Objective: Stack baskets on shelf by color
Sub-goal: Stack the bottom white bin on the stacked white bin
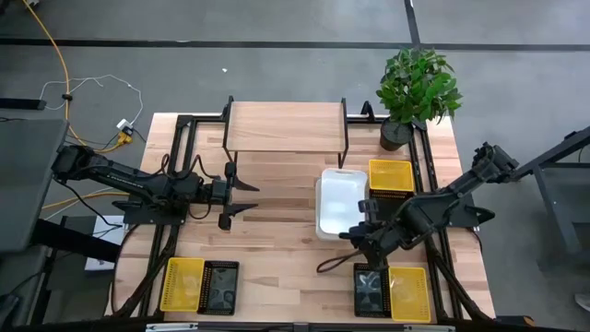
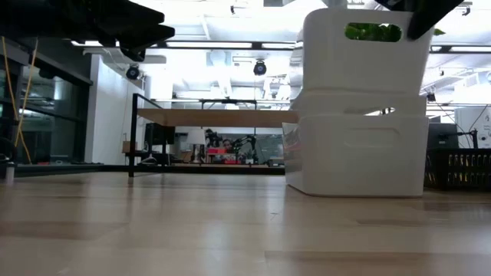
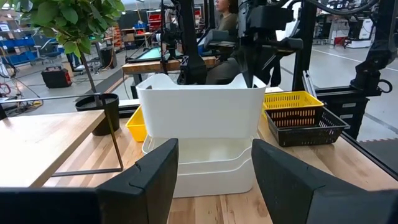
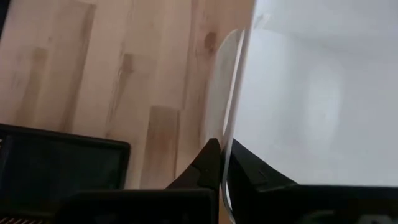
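Two white baskets (image 1: 339, 203) sit one in the other on the table's right half. The upper basket (image 3: 199, 109) stands high in the lower one (image 3: 208, 171). My right gripper (image 1: 361, 219) is shut on the upper basket's wall at its right, near side. My left gripper (image 1: 247, 198) hovers open and level to the left of the baskets, pointing at them, with nothing between its fingers (image 3: 155, 180). The shelf (image 1: 286, 127) stands bare at the far middle, on thin black legs. My right gripper pinches the upper white basket's wall at its rim (image 4: 233, 124), one finger inside the basket and one outside. The fingers slant down from the table's right side. The basket stays upright, its bottom down in the lower basket's opening (image 2: 357, 103); whether it rests there, I cannot tell.
A yellow basket (image 1: 390, 175) lies right of the white ones, a potted plant (image 1: 415, 88) beyond it at the far right corner. Near the front edge lie a yellow (image 1: 182, 283) and a black basket (image 1: 219, 288) at left, a black (image 1: 371, 288) and a yellow one (image 1: 410, 291) at right.
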`<state>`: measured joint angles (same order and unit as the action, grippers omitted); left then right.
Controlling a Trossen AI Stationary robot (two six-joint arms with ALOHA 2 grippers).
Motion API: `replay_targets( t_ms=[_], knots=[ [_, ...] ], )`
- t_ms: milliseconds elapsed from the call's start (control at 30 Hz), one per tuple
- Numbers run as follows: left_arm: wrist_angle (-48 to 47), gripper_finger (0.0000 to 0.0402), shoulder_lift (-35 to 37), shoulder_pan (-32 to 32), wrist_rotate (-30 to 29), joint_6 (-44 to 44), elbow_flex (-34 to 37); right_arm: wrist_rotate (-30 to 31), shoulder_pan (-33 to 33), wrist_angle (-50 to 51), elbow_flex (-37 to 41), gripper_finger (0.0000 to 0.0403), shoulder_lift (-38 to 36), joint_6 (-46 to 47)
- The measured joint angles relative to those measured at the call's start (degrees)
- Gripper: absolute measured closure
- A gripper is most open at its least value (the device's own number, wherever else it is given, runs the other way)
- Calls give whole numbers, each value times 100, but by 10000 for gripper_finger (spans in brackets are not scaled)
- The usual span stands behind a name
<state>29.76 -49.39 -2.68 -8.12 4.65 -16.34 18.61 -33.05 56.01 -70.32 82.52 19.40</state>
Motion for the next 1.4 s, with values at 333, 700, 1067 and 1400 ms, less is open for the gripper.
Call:
replay_targets(
  t_ms=[333, 700, 1067, 1400],
  knots=[
    [0, 209, 0, 0, 0, 0, 0, -563, 268, -8, 0, 403, 0, -42],
    [0, 209, 0, 0, 0, 0, -2, -979, 270, -11, 0, 403, 0, -361],
    [0, 209, 0, 0, 0, 0, 0, -757, 320, -9, 0, 398, 0, -128],
    [2, 209, 0, 0, 0, 0, 0, -560, 353, 24, -1, 310, 0, 326]
  ],
)
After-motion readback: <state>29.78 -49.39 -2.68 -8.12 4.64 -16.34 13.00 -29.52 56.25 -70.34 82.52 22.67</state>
